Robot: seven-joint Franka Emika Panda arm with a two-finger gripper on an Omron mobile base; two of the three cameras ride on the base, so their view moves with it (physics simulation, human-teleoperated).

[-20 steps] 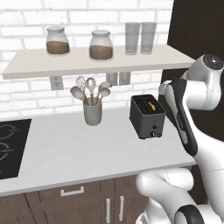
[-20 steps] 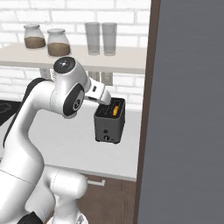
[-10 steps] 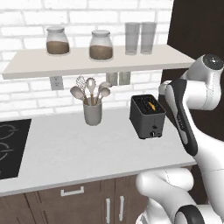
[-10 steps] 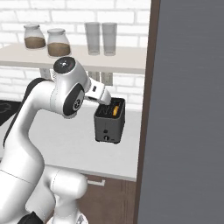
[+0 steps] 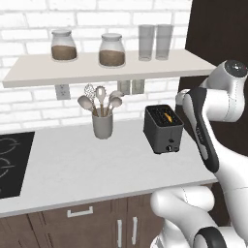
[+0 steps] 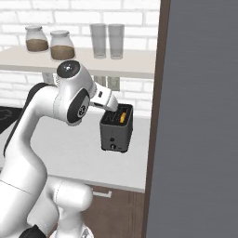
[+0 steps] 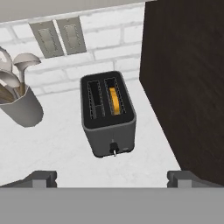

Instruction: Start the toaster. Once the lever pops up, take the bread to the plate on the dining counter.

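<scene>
The black two-slot toaster (image 5: 163, 128) (image 6: 116, 128) (image 7: 107, 113) stands on the white kitchen counter, near the dark cabinet wall. The bread (image 7: 113, 99) (image 5: 168, 116) (image 6: 122, 116), golden-orange, sits low in the right slot; the left slot is empty. A small knob (image 7: 113, 148) shows low on the toaster's front face. My gripper (image 7: 113, 179) hovers above and in front of the toaster, open, with its two dark tips wide apart and nothing between them. The plate and the dining counter are out of view.
A grey utensil cup (image 5: 102, 125) (image 7: 19, 105) with spoons stands left of the toaster. Above it, a shelf (image 5: 106, 68) carries two jars and two glasses. A tall dark cabinet (image 7: 188, 87) walls off the right. A black cooktop (image 5: 9, 160) lies far left.
</scene>
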